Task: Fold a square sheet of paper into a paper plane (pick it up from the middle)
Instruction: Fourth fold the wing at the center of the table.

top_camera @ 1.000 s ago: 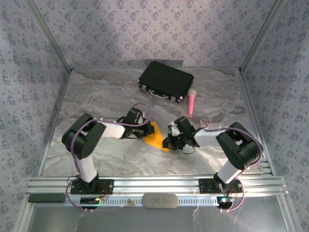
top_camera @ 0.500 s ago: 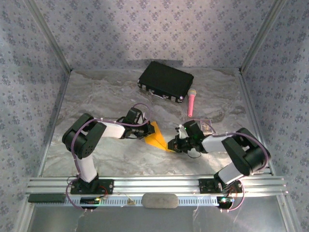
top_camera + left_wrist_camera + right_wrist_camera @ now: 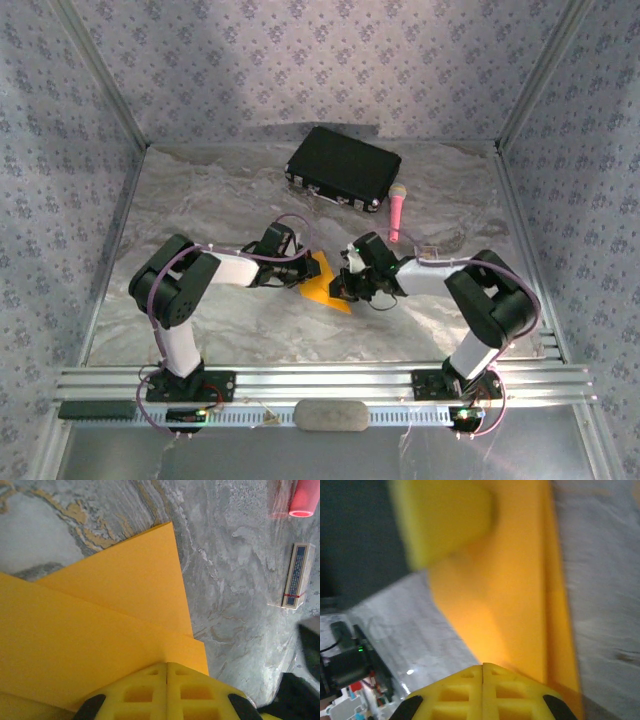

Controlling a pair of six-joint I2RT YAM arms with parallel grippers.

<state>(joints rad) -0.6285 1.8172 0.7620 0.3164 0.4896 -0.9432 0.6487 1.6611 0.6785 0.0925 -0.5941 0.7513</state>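
The top view looks down from above and behind the arms (image 3: 240, 268), far enough back to take in the whole worktop (image 3: 200, 190). The left wrist view faces down past the left gripper (image 3: 166, 666), close over the paper (image 3: 100, 615). The right wrist view, closer still and blurred, looks past the right gripper (image 3: 482, 668) onto that same paper, which all three views share

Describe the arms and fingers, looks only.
Left arm and right arm: black joints, white links, purple cable looped along each. Fingers: yellow, flat-faced, square grid cut-outs, black corners at the base. Bases bolted to a silver slotted rail.
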